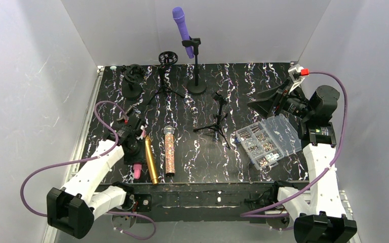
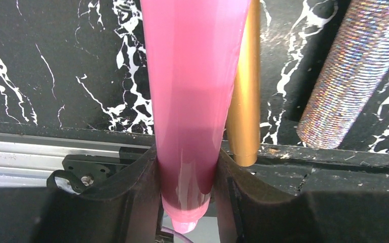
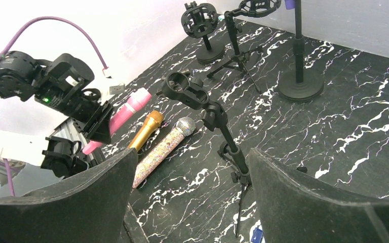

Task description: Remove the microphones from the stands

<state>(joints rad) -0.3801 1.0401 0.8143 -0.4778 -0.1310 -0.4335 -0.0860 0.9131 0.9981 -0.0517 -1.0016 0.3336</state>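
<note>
Your left gripper [image 2: 186,172] is clamped on the pink microphone [image 2: 192,76], right beside the gold microphone [image 2: 245,101]; your right gripper [image 3: 191,159] hangs empty, jaws apart.

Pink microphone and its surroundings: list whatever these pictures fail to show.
- Pink microphone: in the left wrist view its head is cut off by the top edge; in the top view the left claw covers most of it.
- Purple microphone: in the right wrist view nearly all of it is cut off by the top edge; only its stand shows.
- Parts box: in the top view its contents are too small to identify.
</note>
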